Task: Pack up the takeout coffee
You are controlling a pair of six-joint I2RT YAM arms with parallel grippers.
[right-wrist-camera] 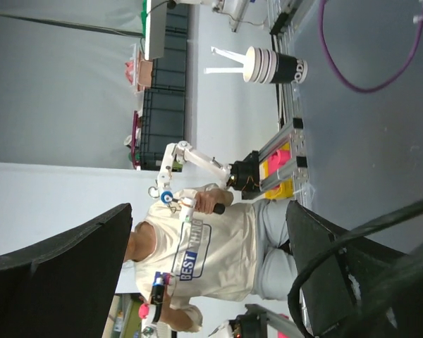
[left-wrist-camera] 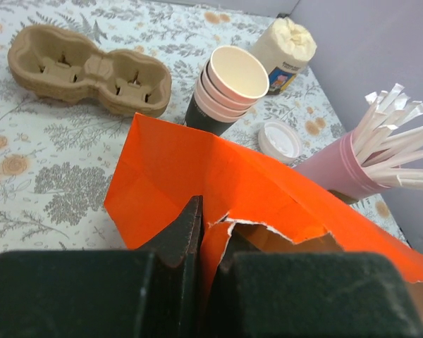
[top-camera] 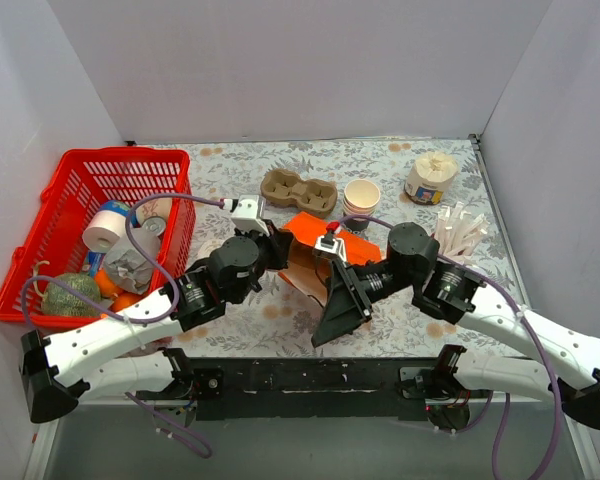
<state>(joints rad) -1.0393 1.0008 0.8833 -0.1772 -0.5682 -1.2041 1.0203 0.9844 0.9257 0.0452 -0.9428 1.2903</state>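
My left gripper (left-wrist-camera: 211, 220) is shut on the torn rim of an orange paper bag (left-wrist-camera: 197, 169), which is brown inside. In the top view this gripper (top-camera: 278, 247) holds the bag (top-camera: 315, 232) at mid-table. A loose round white lid (left-wrist-camera: 280, 139) lies just beyond the bag's far edge, beside the pink cup; the right arm covers it in the top view. My right gripper (top-camera: 336, 312) is open and empty, near the bag's front. Its wrist view (right-wrist-camera: 204, 274) faces off the table into the room.
A brown two-cup carrier (top-camera: 298, 192) and a stack of lidless cream cups (top-camera: 361, 196) stand behind the bag. A labelled jar (top-camera: 430, 177) is at the back right. A pink cup of white sticks (left-wrist-camera: 338, 169) is at the right. A red basket (top-camera: 50, 240) of items is at the left.
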